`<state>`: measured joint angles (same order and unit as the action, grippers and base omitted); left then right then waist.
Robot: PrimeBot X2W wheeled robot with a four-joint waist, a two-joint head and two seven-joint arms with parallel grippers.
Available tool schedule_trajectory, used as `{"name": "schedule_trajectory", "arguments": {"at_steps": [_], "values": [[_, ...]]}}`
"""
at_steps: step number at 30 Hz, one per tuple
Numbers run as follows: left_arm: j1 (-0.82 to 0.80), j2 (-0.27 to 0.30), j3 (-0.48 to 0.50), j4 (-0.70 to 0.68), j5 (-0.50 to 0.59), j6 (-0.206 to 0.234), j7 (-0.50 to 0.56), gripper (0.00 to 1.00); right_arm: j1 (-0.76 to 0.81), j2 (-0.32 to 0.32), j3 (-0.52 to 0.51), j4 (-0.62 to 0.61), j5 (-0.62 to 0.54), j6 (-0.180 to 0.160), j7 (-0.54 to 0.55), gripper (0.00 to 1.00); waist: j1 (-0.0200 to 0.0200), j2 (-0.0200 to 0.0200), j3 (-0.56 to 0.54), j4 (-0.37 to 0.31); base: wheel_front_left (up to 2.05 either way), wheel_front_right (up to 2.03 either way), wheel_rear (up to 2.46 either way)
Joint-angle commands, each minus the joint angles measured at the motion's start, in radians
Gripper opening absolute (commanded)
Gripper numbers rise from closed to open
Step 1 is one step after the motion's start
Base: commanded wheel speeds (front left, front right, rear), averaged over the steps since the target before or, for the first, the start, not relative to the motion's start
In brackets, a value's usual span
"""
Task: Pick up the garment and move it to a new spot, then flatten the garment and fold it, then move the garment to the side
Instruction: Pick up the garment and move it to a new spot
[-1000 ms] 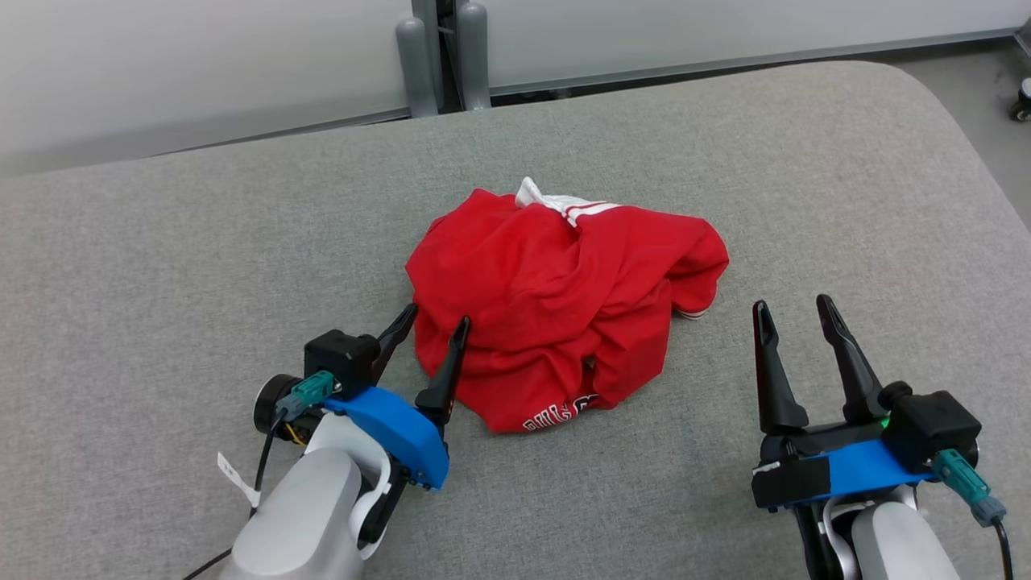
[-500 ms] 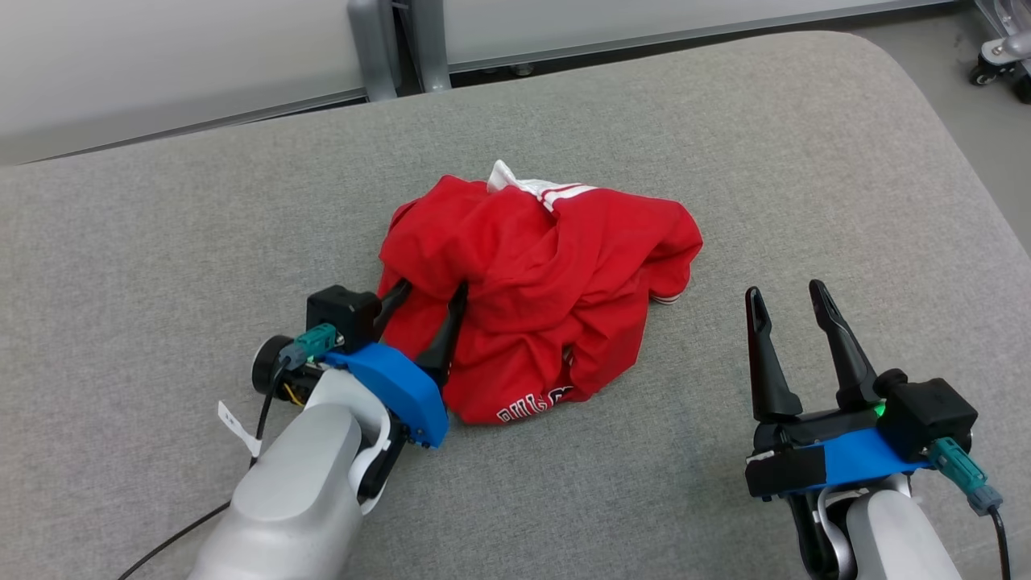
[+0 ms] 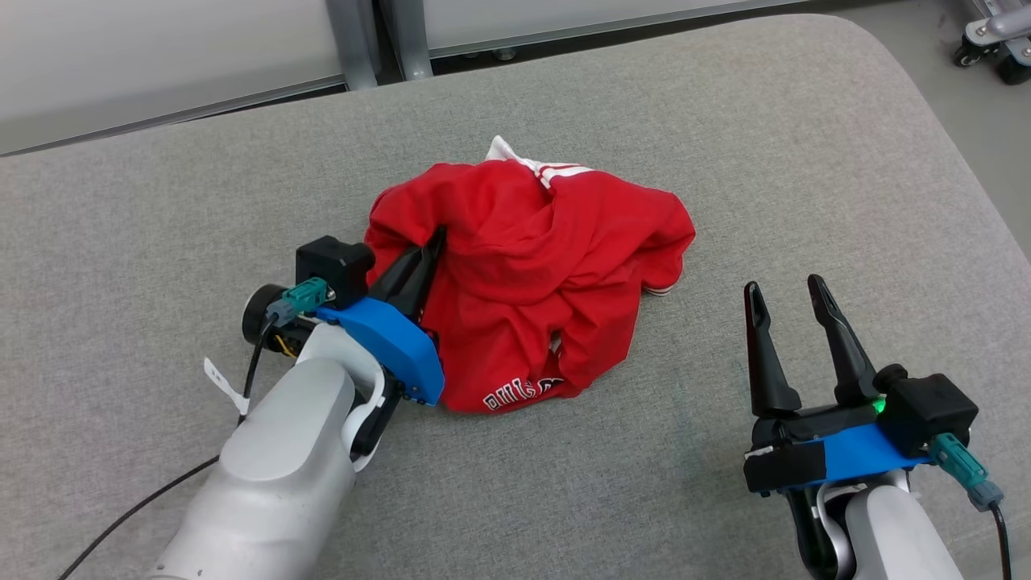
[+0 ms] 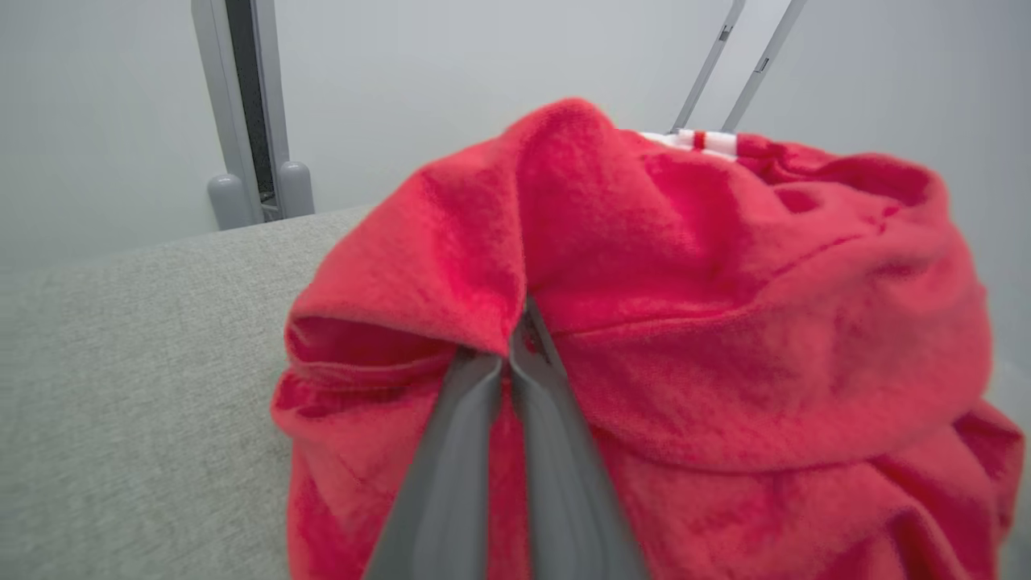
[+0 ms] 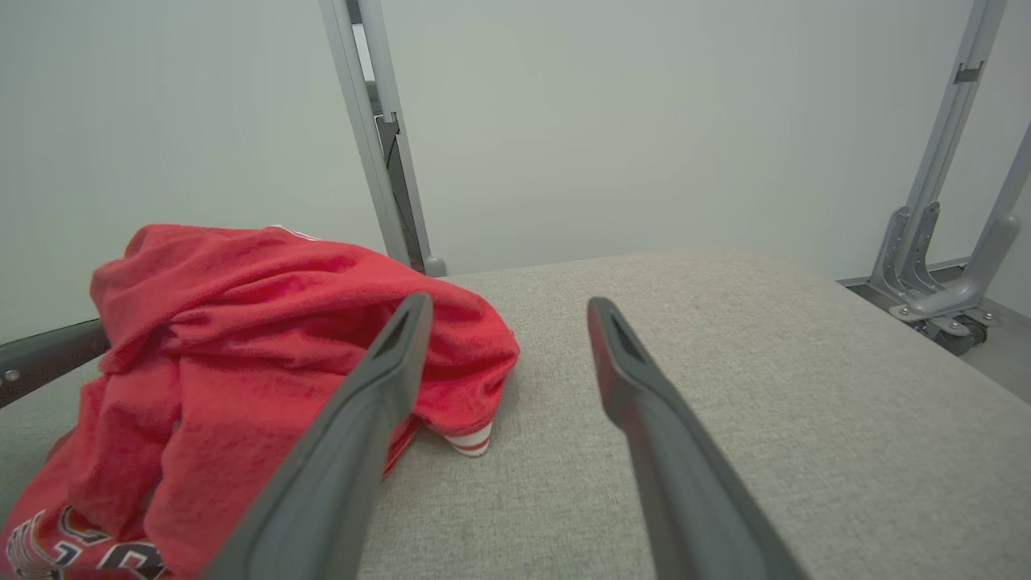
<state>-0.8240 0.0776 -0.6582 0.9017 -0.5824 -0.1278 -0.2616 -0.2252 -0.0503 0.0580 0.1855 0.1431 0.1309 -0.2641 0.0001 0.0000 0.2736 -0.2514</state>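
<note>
Head view: crumpled red fabric garment (image 3: pixel 548 274) is piled mid-way on grey padded fabric surface (image 3: pixel 725 121). Left gripper (image 3: pixel 435 238) is clamped on a fold at its left edge. Right gripper (image 3: pixel 783 284) is spread apart, clear of the cloth.
Left wrist view: red fold is pinched between closed fingers.
Right wrist view: fingers are parted over bare surface, red pile is seen at left.

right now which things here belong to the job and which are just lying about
Job: red shirt, left gripper with jaws shut on its fold, right gripper with jaws open, grey padded top.
Lying about: metal posts, wheeled stand.
</note>
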Motion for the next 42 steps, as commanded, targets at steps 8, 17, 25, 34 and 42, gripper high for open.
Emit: {"name": "schedule_trajectory", "arguments": {"at_steps": [8,17,25,34,42], "values": [[-0.026,0.014,0.027,-0.103,0.059,-0.004,-0.005,0.0,-0.005,0.0,-0.005,0.004,0.004,0.0,-0.001,1.0,-0.0001,0.0,-0.012,0.022,0.0,0.0,0.0],[-0.17,0.001,0.047,-0.239,0.121,-0.004,-0.005,0.0,0.01,0.0,0.002,0.013,0.007,0.0,-0.001,1.0,-0.0001,0.0,-0.042,0.031,0.0,0.0,0.0],[-0.315,-0.004,0.087,-0.307,0.149,-0.004,-0.005,0.0,0.021,0.0,0.005,0.013,0.018,0.0,-0.001,1.0,-0.0001,0.0,-0.057,0.01,0.0,0.0,0.0],[-0.342,0.018,0.121,-0.345,0.169,-0.004,-0.004,0.0,0.029,0.0,-0.01,0.01,0.014,0.0,-0.001,1.0,-0.0001,0.0,-0.073,0.022,0.0,0.0,0.0],[-0.309,0.026,0.147,-0.373,0.182,0.0,-0.004,0.0,0.035,0.0,-0.015,-0.013,-0.004,0.0,-0.001,1.0,-0.0001,0.0,-0.08,0.117,0.0,0.0,0.0]]}}
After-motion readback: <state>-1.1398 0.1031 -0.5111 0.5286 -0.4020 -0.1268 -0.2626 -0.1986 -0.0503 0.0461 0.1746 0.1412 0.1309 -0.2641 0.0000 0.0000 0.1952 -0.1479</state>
